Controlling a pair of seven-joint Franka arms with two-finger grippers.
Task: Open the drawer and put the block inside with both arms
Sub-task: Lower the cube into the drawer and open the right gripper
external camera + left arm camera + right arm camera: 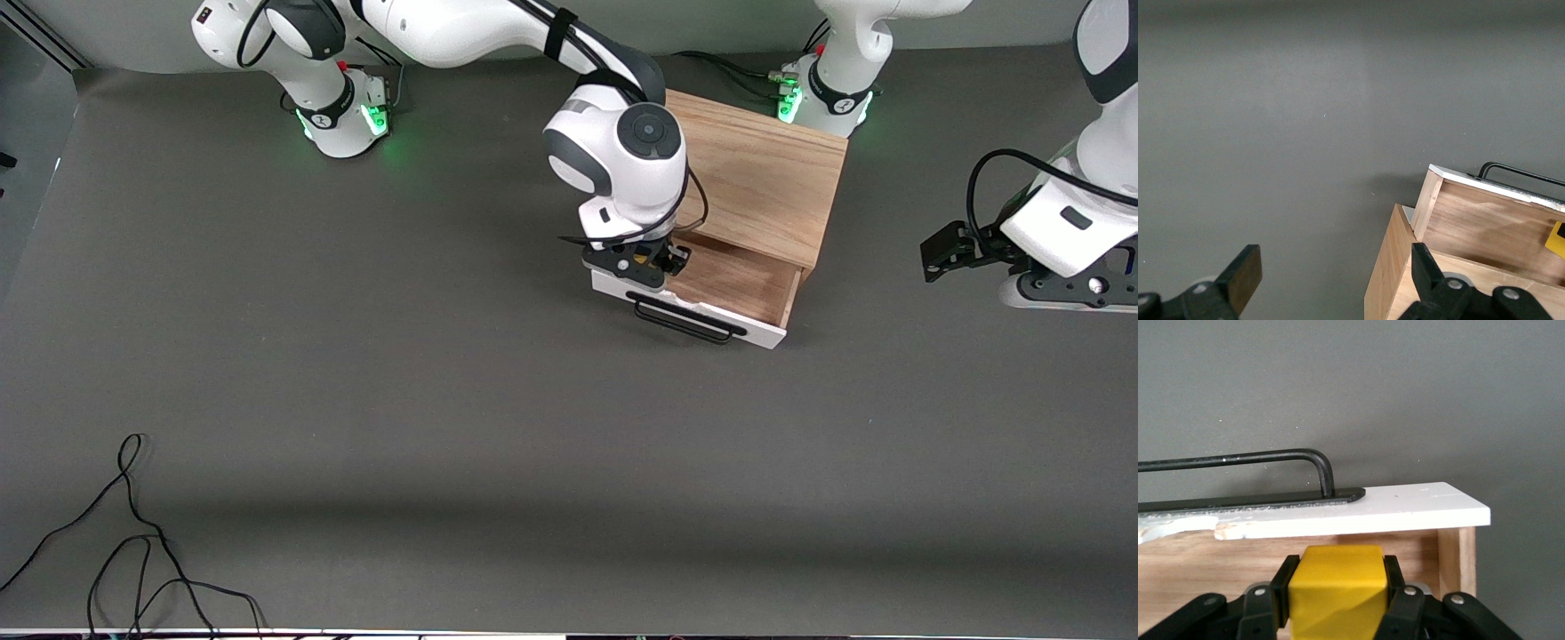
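Grey table [356,400]; right pincer [1338,600] grips bright yellow block [1336,587].

Block [1336,587] between right gripper [1336,603] fingers [1401,600], over open drawer [742,280], just inside its front; left gripper [1331,283] beside cabinet [765,178].

Wooden cabinet [756,182], glossy yellow block [1336,590]

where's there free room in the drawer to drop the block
Bare wood floor of the drawer lies toward the left arm's end. It is crowded at the other end, where the right end effector holds the block just inside the white front. The left end effector waits aside, open.
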